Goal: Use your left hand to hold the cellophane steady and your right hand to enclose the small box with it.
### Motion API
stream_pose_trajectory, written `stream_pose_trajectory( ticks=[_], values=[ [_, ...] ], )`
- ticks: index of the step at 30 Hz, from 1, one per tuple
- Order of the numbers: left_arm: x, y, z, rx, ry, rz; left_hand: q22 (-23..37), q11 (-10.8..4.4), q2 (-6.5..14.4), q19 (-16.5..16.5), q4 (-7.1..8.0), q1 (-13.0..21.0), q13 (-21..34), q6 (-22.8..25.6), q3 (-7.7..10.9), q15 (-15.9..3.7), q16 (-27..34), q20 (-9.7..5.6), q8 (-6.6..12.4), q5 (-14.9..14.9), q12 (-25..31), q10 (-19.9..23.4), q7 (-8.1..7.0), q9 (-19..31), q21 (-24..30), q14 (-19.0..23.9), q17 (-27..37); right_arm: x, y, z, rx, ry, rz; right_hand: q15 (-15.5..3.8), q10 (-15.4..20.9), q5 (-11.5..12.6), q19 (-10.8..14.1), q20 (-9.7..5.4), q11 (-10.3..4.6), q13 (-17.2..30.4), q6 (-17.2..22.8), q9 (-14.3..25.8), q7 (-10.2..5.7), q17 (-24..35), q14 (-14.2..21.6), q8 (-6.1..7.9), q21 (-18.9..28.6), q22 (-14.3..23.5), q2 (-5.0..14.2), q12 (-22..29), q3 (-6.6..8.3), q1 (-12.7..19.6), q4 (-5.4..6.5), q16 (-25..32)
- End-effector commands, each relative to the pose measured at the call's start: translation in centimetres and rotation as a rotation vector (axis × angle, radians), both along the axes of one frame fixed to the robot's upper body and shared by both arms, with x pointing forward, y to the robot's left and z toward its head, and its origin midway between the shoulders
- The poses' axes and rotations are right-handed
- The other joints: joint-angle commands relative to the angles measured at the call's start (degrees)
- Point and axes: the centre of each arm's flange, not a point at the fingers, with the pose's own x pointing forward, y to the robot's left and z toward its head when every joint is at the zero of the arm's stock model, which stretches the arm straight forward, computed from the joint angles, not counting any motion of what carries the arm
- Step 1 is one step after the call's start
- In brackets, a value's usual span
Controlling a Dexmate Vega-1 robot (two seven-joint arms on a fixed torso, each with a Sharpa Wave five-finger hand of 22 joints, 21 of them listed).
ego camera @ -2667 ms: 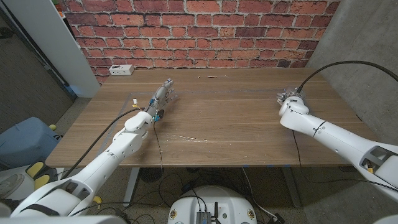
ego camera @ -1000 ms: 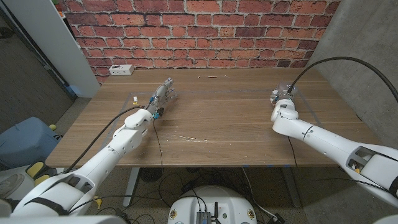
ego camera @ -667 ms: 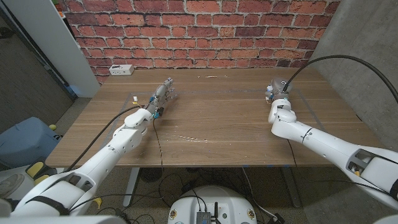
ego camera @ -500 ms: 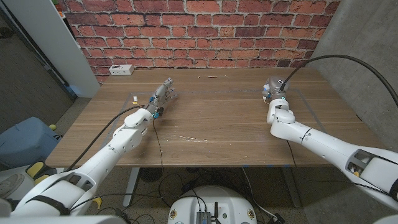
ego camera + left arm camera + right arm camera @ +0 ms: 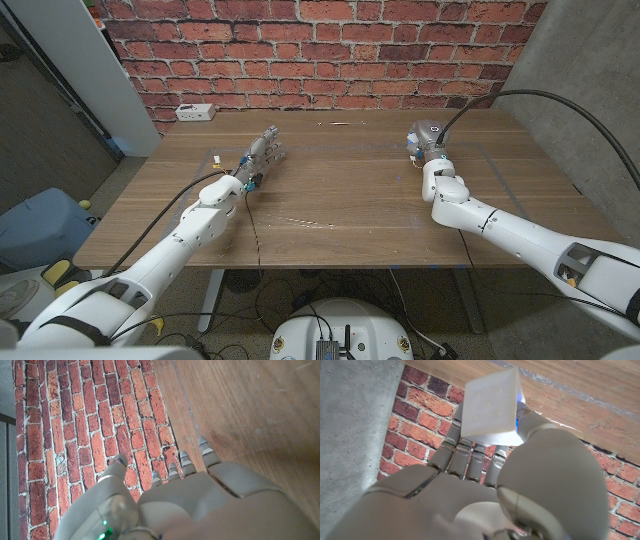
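My right hand (image 5: 426, 142) is raised over the table's far right part and holds a small white box (image 5: 430, 130). In the right wrist view the box (image 5: 492, 406) sits pinched between the thumb and the fingers (image 5: 470, 452). The cellophane is a clear sheet lying on the wooden table (image 5: 360, 190); it shows as faint glints near the middle front (image 5: 298, 220) and as a shiny edge (image 5: 570, 387). My left hand (image 5: 260, 152) stays at the table's far left with its fingers (image 5: 186, 462) stretched out and nothing in it. Whether it touches the sheet I cannot tell.
A white power strip (image 5: 195, 112) lies at the table's back left corner. A brick wall (image 5: 320, 50) runs behind the table and a concrete wall (image 5: 590, 90) stands to the right. A blue bin (image 5: 38, 228) sits on the floor at left.
My right hand has swung left and toward the table's far side, carrying the small box. The left hand has not moved.
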Motion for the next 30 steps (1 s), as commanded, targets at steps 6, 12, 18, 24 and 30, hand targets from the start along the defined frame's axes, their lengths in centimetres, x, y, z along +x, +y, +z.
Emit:
stream_pose_trajectory(
  ticks=[6,12,18,24,30],
  values=[
    [-0.5,-0.1,-0.4,-0.003,-0.001,-0.001,0.28,0.17,-0.11,0.41,-0.08,-0.39,-0.16,0.49,0.43,0.12,0.55,0.17,0.24,-0.05,0.35,0.28,-0.02,0.07,-0.19,0.49,0.11,-1.8,3.3,0.0,-0.103,-0.036,0.112,-12.85,3.26,0.25,-0.65,-3.98,-2.81,0.52,1.15,0.17,0.41,8.98,5.96,0.1,0.89,0.17,12.68,0.21,-0.41,12.79,0.06,0.04],
    [-0.7,-0.1,-0.6,-0.006,0.0,-0.001,0.28,0.18,-0.1,0.43,-0.07,-0.47,-0.27,0.54,0.44,0.17,0.56,0.17,0.22,-0.05,0.36,0.35,-0.02,0.07,-0.21,0.66,0.13,-2.1,4.1,-0.1,-0.132,-0.036,0.139,-12.85,3.35,0.26,-0.79,-3.98,-2.82,0.69,1.26,0.21,0.45,9.12,6.07,0.06,1.29,0.15,12.65,0.2,-0.55,12.86,0.08,-0.05],
    [-0.8,-0.1,-0.8,-0.008,0.0,-0.003,0.29,0.22,-0.1,0.44,-0.06,-0.55,-0.38,0.56,0.45,0.18,0.59,0.17,0.2,-0.05,0.38,0.46,-0.05,0.06,-0.23,0.9,0.15,-2.3,4.9,-0.2,-0.156,-0.035,0.17,-12.85,3.36,0.25,-0.98,-3.99,-2.84,0.88,1.35,0.26,0.4,9.25,6.12,-0.02,1.75,0.11,12.62,0.13,-0.71,12.95,0.1,-0.2],
    [-0.8,-0.1,-0.8,-0.01,0.0,-0.003,0.29,0.18,-0.1,0.46,-0.06,-0.64,-0.49,0.56,0.46,0.19,0.56,0.17,0.17,-0.06,0.39,0.57,-0.03,0.05,-0.25,0.98,0.17,-2.5,5.9,-0.3,-0.188,-0.03,0.204,-12.85,3.49,0.26,-1.11,-3.93,-2.79,1.02,1.37,0.3,0.39,9.34,6.17,-0.08,2.09,0.07,12.61,0.13,-0.82,13.01,0.11,-0.31],
    [-0.9,-0.1,-1.0,-0.01,0.002,-0.003,0.29,0.17,-0.1,0.47,-0.06,-0.71,-0.6,0.57,0.47,0.17,0.55,0.17,0.15,-0.06,0.4,0.65,0.03,0.05,-0.28,1.11,0.18,-2.8,6.7,-0.3,-0.214,-0.03,0.234,-12.86,3.46,0.26,-1.25,-3.95,-2.84,1.16,1.44,0.33,0.46,9.43,6.27,-0.14,2.43,0.03,12.59,0.06,-0.93,13.07,0.11,-0.4]
  ],
)
